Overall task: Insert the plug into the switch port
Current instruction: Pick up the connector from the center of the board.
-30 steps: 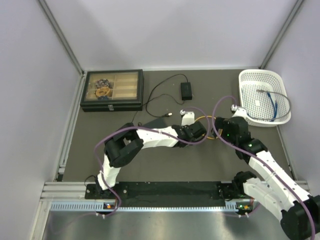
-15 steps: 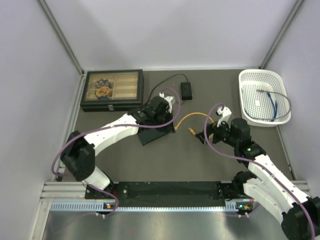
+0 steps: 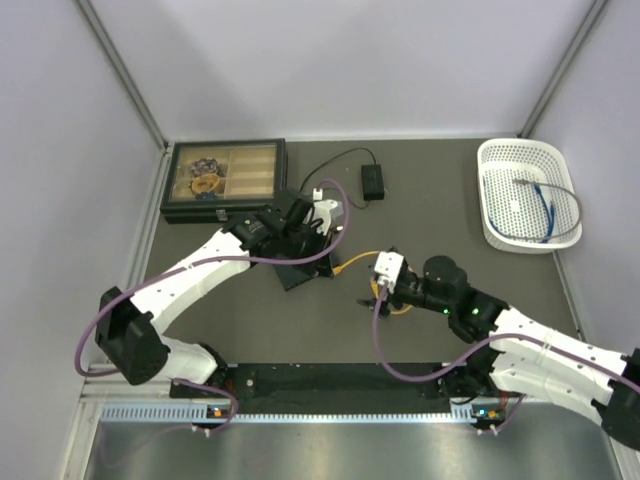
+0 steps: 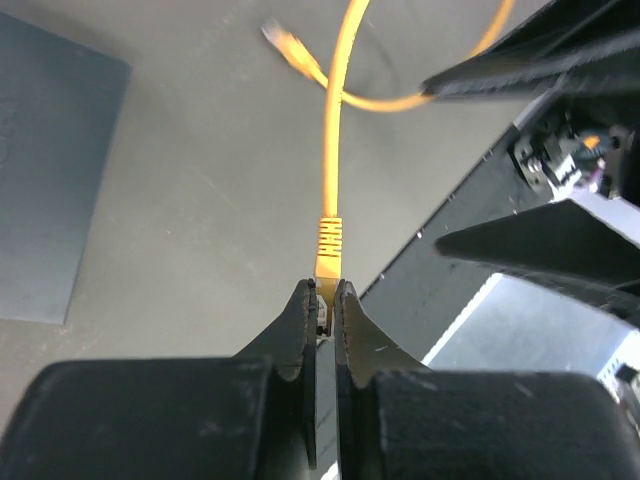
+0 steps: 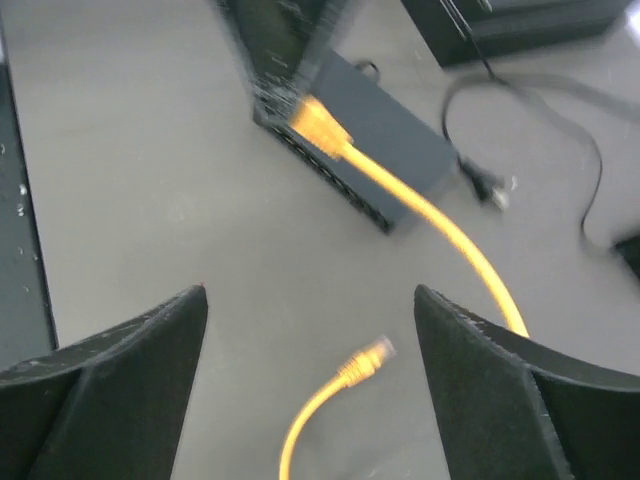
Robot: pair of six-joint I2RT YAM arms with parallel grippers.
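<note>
The dark grey switch box [image 3: 296, 273] lies left of centre; in the right wrist view [image 5: 385, 125] its port edge faces me. My left gripper [image 4: 326, 293] is shut on a yellow plug [image 4: 327, 250] and holds it in the air, not in a port. The yellow cable [image 3: 358, 258] loops right to its free plug [image 5: 365, 365], which lies on the table below my open, empty right gripper [image 5: 310, 345]. In the top view the left gripper [image 3: 322, 258] is at the switch and the right gripper [image 3: 368, 290] is just to its right.
A black compartment case with a clear top [image 3: 225, 180] stands at the back left. A small black power brick [image 3: 372, 180] with its thin lead [image 5: 560, 110] lies behind the switch. A white basket [image 3: 500, 160] holding a blue cable is at the back right.
My left gripper has moved up with the yellow plug near the switch's edge. My right arm has swung left and nearer, and its open gripper is now over the cable's free plug.
</note>
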